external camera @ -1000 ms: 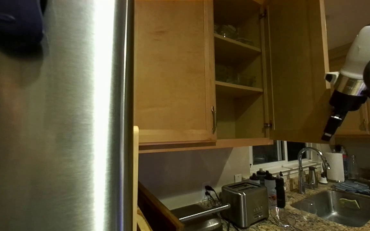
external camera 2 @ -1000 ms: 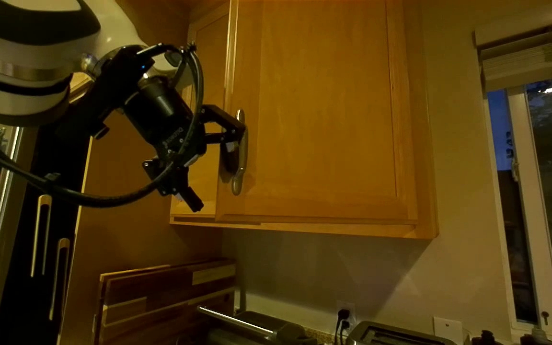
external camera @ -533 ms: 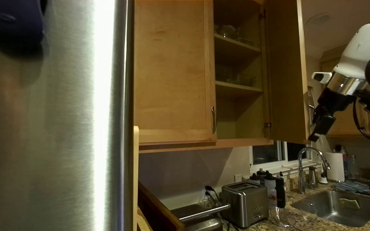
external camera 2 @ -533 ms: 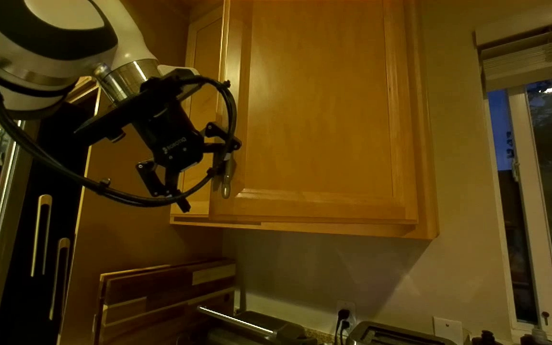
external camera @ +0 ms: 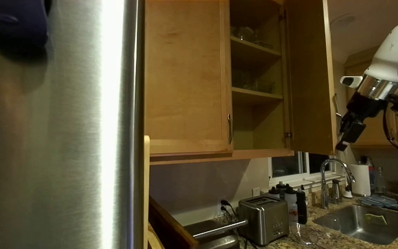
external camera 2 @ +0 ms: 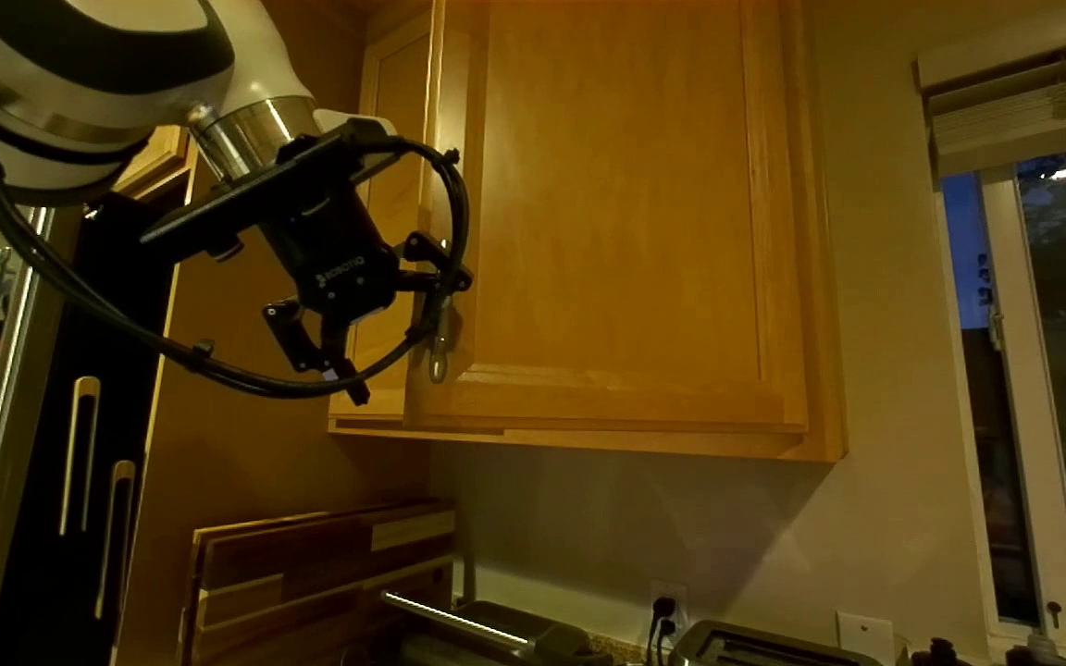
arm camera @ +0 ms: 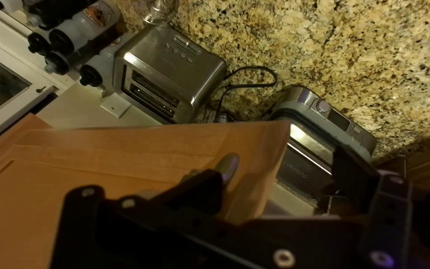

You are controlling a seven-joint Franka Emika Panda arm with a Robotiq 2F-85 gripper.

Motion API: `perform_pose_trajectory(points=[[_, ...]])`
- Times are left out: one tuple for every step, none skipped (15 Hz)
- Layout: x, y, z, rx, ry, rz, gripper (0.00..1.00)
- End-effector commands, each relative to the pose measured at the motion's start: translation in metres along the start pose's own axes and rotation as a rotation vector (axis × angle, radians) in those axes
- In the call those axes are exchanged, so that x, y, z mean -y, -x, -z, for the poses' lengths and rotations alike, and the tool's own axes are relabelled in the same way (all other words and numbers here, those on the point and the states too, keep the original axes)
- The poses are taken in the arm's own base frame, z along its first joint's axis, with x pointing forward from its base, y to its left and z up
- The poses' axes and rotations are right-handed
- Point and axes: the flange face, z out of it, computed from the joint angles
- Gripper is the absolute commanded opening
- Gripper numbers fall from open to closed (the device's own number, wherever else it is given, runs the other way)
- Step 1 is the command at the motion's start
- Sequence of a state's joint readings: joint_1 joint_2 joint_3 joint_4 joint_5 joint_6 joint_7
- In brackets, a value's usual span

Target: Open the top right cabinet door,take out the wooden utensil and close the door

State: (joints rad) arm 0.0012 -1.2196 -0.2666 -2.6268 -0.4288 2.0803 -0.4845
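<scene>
— At the lower free corner of the door (external camera 2: 616, 222), how does our gripper (arm camera: 277, 172) stand?

— Wide, and we hold nothing. The door's free edge lies between our fingers (arm camera: 200, 192): one over the front face, overlapping the handle (arm camera: 230, 164) in the wrist view, the other out past the edge. Whether either touches, we can't tell.

— Which way does the door run from us?

— Back to its hinges (external camera: 287, 135) at the cabinet's (external camera: 263, 153) right edge in both exterior views. It stands open, free edge pointing out into the room, long axis upright; the handle runs upright too.

— So what does our next move turn on?

— That edge between the fingers, we judge: drawing outward should swing the door wider.

— And the utensil?

— We can't make one out on the shelves (external camera: 257, 95).
</scene>
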Motion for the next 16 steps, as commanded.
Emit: perform_pose_trajectory(points=[[-0.031,0.017,0.000,0.032,-0.028,-0.098,0.60],[-0.034,0.019,0.003,0.036,-0.043,-0.123,0.54],[-0.035,0.019,0.005,0.042,-0.069,-0.145,0.46],[-0.036,0.020,0.007,0.044,-0.091,-0.164,0.41],[-0.036,0.019,0.009,0.052,-0.114,-0.181,0.33],[-0.036,0.021,0.009,0.067,-0.134,-0.195,0.27],[-0.036,0.023,0.008,0.087,-0.149,-0.209,0.22],[-0.038,0.028,0.007,0.117,-0.153,-0.229,0.14],[-0.040,0.032,0.005,0.137,-0.152,-0.252,0.08],[-0.042,0.038,0.005,0.154,-0.150,-0.274,0.02],[-0.047,0.043,0.005,0.163,-0.148,-0.300,0.01],[-0.051,0.048,0.004,0.164,-0.144,-0.331,0.00],[-0.057,0.053,0.003,0.162,-0.127,-0.367,0.00],[-0.064,0.059,0.002,0.163,-0.100,-0.409,0.00],[-0.071,0.065,0.001,0.171,-0.070,-0.447,0.00],[-0.078,0.072,0.001,0.174,-0.048,-0.480,0.00]])
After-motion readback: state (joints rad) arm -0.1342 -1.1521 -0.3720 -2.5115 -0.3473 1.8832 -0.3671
